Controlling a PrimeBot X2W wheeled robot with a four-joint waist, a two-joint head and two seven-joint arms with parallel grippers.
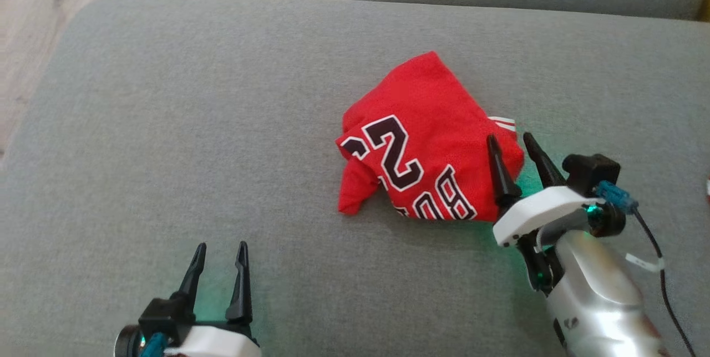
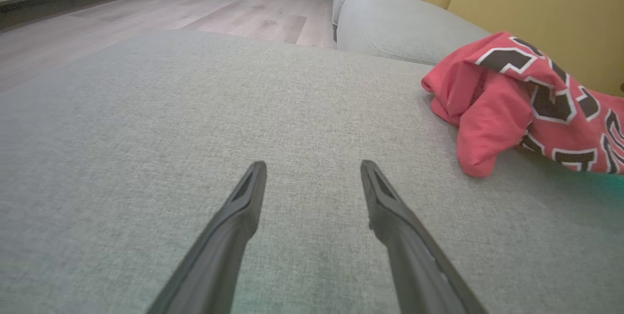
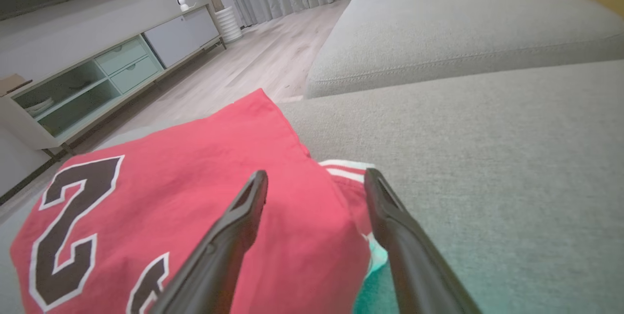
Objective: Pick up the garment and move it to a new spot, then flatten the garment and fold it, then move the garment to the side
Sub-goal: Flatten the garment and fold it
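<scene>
Both grippers open over a grey sofa cushion (image 1: 166, 124), the right one at the edge of the red garment (image 1: 427, 141).

Head view: the crumpled garment, red with black-and-white numerals, lies on the cushion right of centre. The right gripper (image 1: 508, 137) reaches in from the lower right on a silver forearm (image 1: 599, 296) angled up and left, its fingers spread, one over the garment's right edge and the other just off it. The left gripper (image 1: 222, 245) sits at the lower left, fingers pointing up and parted, well apart from the garment. Left wrist view: its two fingers stand wide over bare cushion, with the garment off to the right. Right wrist view: the fingers straddle the garment's edge, where a white-striped trim (image 3: 348, 167) shows between them; whether they touch the cloth can't be told.
</scene>
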